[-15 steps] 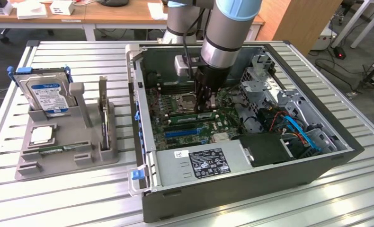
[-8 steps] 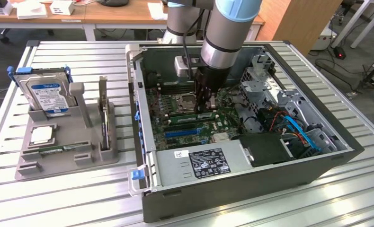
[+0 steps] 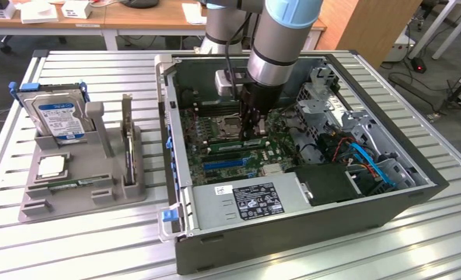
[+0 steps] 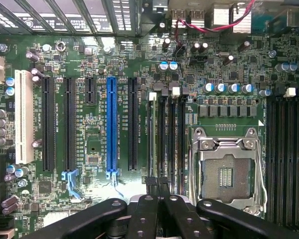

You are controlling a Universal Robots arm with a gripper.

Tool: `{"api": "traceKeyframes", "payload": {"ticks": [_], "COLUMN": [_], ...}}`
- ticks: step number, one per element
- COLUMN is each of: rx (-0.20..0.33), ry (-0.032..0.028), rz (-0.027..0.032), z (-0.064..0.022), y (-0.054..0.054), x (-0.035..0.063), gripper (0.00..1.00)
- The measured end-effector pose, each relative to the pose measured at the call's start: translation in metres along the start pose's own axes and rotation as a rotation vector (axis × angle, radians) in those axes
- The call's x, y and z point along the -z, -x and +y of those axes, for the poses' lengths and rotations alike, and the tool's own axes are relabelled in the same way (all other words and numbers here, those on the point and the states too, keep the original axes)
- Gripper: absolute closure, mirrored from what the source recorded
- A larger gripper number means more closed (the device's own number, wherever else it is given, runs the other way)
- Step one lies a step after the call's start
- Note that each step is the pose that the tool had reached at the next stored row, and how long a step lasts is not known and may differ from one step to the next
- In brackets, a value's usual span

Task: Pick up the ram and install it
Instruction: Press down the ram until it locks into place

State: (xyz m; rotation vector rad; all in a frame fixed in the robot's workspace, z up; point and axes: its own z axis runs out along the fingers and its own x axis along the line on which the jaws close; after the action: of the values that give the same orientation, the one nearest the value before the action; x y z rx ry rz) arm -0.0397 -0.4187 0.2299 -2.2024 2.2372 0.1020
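The ram [image 3: 230,143] stands on edge in a memory slot of the motherboard [image 3: 215,157] inside the open computer case [image 3: 293,233]. In the wrist view the ram [image 4: 153,134] shows edge-on as a thin pale-green line, beside several empty black slots. My gripper [image 3: 254,135] reaches straight down into the case at the stick's end nearest the exterior view's right. In the wrist view my gripper [image 4: 158,186] has its two black fingers [image 4: 150,204] pressed close together over that end, shut on nothing.
The empty processor socket [image 4: 229,174] lies right beside the memory slots. A blue expansion slot [image 4: 112,129] and black ones sit on the other side. On the exterior view's left, a grey holder [image 3: 83,192] carries a hard drive [image 3: 59,116], an upright dark card [image 3: 127,137], a silver chip [image 3: 51,166] and a flat green stick [image 3: 67,185].
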Motion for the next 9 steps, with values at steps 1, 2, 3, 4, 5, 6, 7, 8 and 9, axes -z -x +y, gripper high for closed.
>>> {"api": "traceKeyframes", "payload": {"ticks": [1,2,3,4,5,6,7,8,9], "rx": [0.0,0.0,0.0,0.0,0.0,0.0,0.0,0.0,0.0], "ry": [-0.0001,0.0,0.0001,0.0002,0.0002,0.0001,0.0,0.0,0.0001], "rz": [-0.0003,0.0001,0.0003,0.0003,0.0004,0.0004,-0.0001,-0.0001,0.0002], "z": [0.0,0.0,0.0,0.0,0.0,0.0,-0.0001,-0.0001,-0.0001], "y": [0.0,0.0,-0.0001,-0.0001,-0.0001,-0.0001,-0.0001,-0.0001,-0.0002], "x": [-0.0007,-0.001,-0.0011,-0.0011,-0.0011,-0.0012,-0.0018,-0.0024,-0.0026], "gripper": [0.91,0.91,0.91,0.91,0.91,0.91,0.91,0.91,0.91]}}
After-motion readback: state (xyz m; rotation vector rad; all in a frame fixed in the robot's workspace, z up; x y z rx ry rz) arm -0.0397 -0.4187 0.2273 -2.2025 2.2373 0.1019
